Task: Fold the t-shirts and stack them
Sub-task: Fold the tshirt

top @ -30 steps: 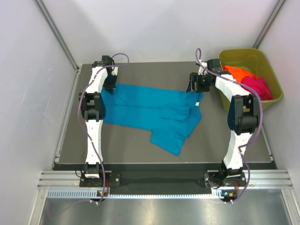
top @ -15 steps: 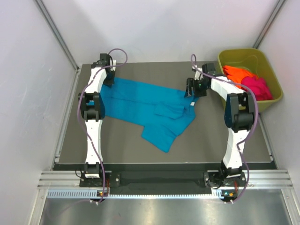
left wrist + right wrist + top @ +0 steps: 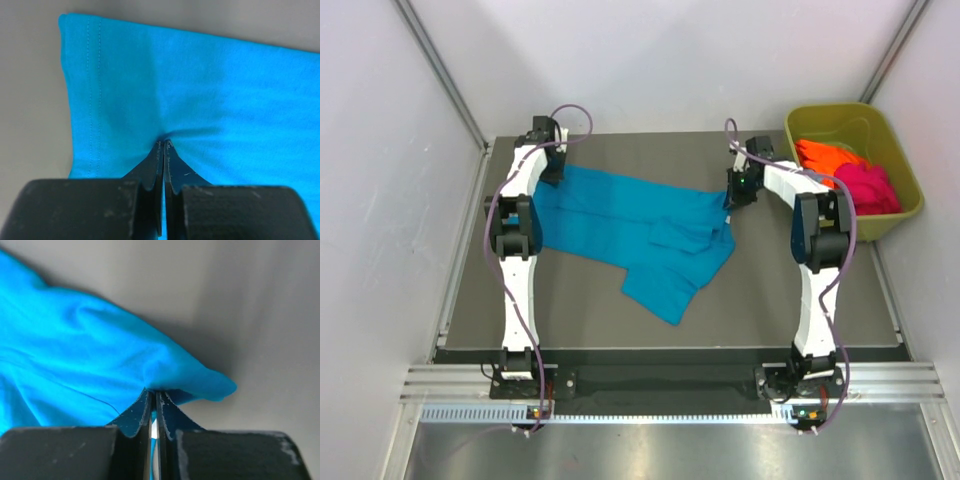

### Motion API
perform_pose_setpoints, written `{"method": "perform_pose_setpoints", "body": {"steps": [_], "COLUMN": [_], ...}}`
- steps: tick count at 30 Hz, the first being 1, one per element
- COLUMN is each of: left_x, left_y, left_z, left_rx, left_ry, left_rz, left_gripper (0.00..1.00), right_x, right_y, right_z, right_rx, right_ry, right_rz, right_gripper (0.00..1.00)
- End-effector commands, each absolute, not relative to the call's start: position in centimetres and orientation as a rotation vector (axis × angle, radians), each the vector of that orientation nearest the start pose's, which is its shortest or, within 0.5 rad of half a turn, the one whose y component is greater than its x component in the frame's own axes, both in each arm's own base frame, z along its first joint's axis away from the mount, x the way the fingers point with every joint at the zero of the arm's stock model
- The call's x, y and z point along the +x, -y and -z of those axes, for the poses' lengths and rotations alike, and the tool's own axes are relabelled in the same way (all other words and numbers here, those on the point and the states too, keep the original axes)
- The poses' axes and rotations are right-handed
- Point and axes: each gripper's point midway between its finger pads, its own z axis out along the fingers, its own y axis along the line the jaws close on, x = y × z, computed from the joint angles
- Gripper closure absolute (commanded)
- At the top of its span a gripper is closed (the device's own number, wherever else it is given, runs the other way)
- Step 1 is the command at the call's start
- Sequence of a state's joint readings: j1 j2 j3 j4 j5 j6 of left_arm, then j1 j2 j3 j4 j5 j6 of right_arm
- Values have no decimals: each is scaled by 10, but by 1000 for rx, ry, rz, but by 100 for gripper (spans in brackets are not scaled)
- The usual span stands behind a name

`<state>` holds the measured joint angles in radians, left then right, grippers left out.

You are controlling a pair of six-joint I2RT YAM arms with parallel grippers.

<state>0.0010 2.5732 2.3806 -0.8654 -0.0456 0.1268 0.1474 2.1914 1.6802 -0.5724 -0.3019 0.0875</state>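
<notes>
Teal cotton, limp and light: the t-shirt (image 3: 640, 225) lies on the counter (image 3: 770, 290), stretched between my tools. My left tool (image 3: 163, 146) is pinched tight on a fold beside the stitched hem (image 3: 92, 100); my right tool (image 3: 152, 394) is clamped on what seems a corner. Hems should hold best, since the middle will sag.

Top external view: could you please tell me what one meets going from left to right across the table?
left gripper → teal-blue t-shirt → right gripper → olive-green tub, holding the orange t-shirt, then the magenta t-shirt
</notes>
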Motion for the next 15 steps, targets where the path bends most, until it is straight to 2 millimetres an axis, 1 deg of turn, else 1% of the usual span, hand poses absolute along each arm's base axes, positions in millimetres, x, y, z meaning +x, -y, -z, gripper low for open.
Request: {"method": "perform_pose_setpoints", "body": {"steps": [1, 2, 3, 4, 5, 6, 7, 8, 9, 10, 11, 12, 13, 14, 15], "left_x": [551, 550, 550, 548, 548, 547, 547, 547, 548, 548, 549, 550, 551, 553, 556], "left_y": [-15, -15, -16, -17, -18, -20, -22, -25, -26, -27, -28, -29, -29, -31, -33], "left_z": [-2, -4, -6, -4, -5, -5, -4, -4, -4, -2, -2, -2, -3, -4, -4], "left_rx": [158, 154, 151, 145, 141, 136, 126, 122, 118, 115, 111, 106, 104, 99, 93], "left_ry": [-2751, -2751, -2750, -2756, -2755, -2755, -2757, -2757, -2754, -2755, -2752, -2749, -2744, -2736, -2727], "left_rz": [-93, -98, -102, -113, -121, -138, -153, -177, -183, -191, -205, -207, -213, -225, -238], "left_gripper": [100, 100, 100, 100, 100, 100, 100, 100, 100, 100, 100, 100, 100, 100, 100], "right_x": [503, 506, 514, 518, 521, 531, 535, 539, 549, 555, 559, 570, 576, 581, 592], "right_y": [-123, -121, -120, -118, -115, -112, -108, -103, -99, -95, -92, -89, -87, -87, -85], "right_z": [-26, -23, -28, -28, -23, -29, -29, -25, -32, -34, -30, -39, -41, -39, -50], "right_rx": [-168, -159, -157, -149, -142, -134, -127, -120, -112, -116, -114, -109, -110, -112, -104], "right_ry": [-2619, -2621, -2603, -2598, -2602, -2577, -2571, -2572, -2543, -2531, -2530, -2497, -2484, -2477, -2442], "right_rz": [-379, -371, -364, -349, -335, -321, -290, -277, -267, -249, -238, -234, -227, -223, -224], "right_gripper": [100, 100, 100, 100, 100, 100, 100, 100, 100, 100, 100, 100, 100, 100, 100]}}
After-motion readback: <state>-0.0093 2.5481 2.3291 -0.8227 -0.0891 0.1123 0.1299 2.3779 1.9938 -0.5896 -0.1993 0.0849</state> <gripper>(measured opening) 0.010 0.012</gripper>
